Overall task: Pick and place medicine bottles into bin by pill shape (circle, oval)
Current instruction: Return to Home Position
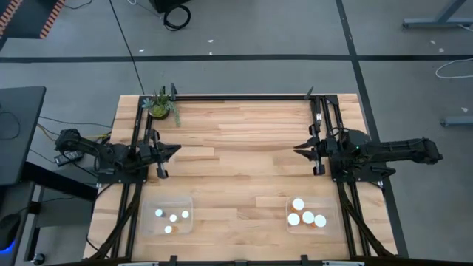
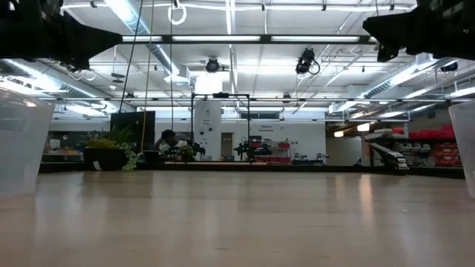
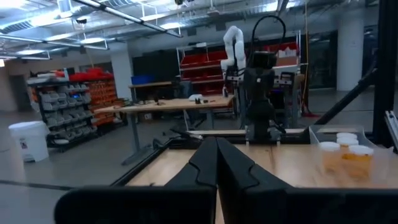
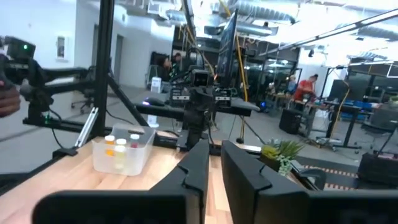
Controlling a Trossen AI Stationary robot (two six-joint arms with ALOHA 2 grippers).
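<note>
Looking straight down, the high view alone shows both bins at once. The left clear plastic bin [image 1: 155, 227] and the right clear plastic bin [image 1: 329, 203] sit on the light wooden table [image 1: 236, 133], at the edge nearest the low camera.

- **Bottles from above:** four small white-capped medicine bottles [image 1: 174, 217] are in the left bin, loosely spread. Four large white-capped medicine bottles [image 1: 307, 217] are in the right bin, bunched close. All read only as bright white discs.
- **Wrist views:** these add yellow-orange bodies under the white caps.
  - The left wrist view sees the large bottles [image 3: 346, 152] upright inside the right bin [image 3: 316, 146].
  - The right wrist view sees the small bottles [image 4: 121, 144] upright inside the left bin [image 4: 140, 158].
- **Low view:** it catches only the bin walls at its edges, the left bin [image 2: 22, 141] and the right bin [image 2: 464, 144]. Their contents are not readable there.

The left gripper [image 1: 176, 150] is at mid-table on the left side, pointing inward. In its wrist view the left gripper [image 3: 216, 144] has its fingers pressed together along one line, with nothing between them.

The right gripper [image 1: 297, 152] mirrors it on the right side, facing the left one. In its wrist view the right gripper [image 4: 215, 146] shows a thin slit between the fingers, with nothing in it.

Both grippers are well apart from the bins. Each bin lies on its own arm's side, closer to the near edge than the gripper. A small green potted plant [image 1: 161, 107] sits at the far left corner.
</note>
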